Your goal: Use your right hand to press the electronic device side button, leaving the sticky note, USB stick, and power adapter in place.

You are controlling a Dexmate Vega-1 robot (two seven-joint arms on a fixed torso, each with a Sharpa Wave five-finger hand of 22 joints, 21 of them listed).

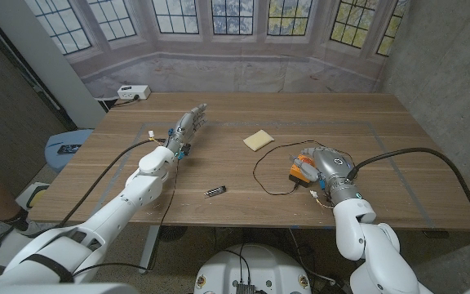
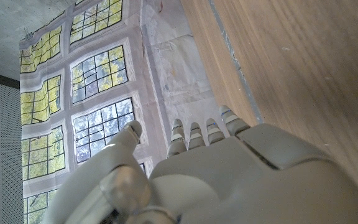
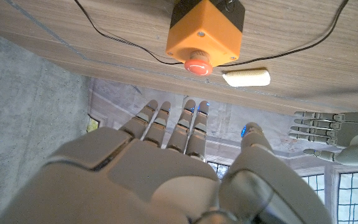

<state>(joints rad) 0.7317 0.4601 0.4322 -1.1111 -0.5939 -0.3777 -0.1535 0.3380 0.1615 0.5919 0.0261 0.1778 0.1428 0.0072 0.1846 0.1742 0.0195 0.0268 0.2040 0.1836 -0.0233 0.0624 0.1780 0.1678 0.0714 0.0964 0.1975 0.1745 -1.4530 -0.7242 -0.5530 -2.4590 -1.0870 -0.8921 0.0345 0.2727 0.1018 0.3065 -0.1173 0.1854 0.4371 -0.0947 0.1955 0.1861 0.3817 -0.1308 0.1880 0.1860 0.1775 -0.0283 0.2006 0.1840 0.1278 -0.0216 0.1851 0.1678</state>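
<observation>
The right hand (image 1: 326,163) hovered just beside the orange device (image 3: 205,32), fingers straight and apart, holding nothing (red button (image 3: 198,65) untouched). The sticky note (image 1: 258,140) lay near the device.

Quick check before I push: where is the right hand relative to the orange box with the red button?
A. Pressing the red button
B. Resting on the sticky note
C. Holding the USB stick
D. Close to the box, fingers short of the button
D: in the right wrist view the right hand has its fingers stretched toward the orange box-shaped device, with a clear gap before its round red button.
</observation>
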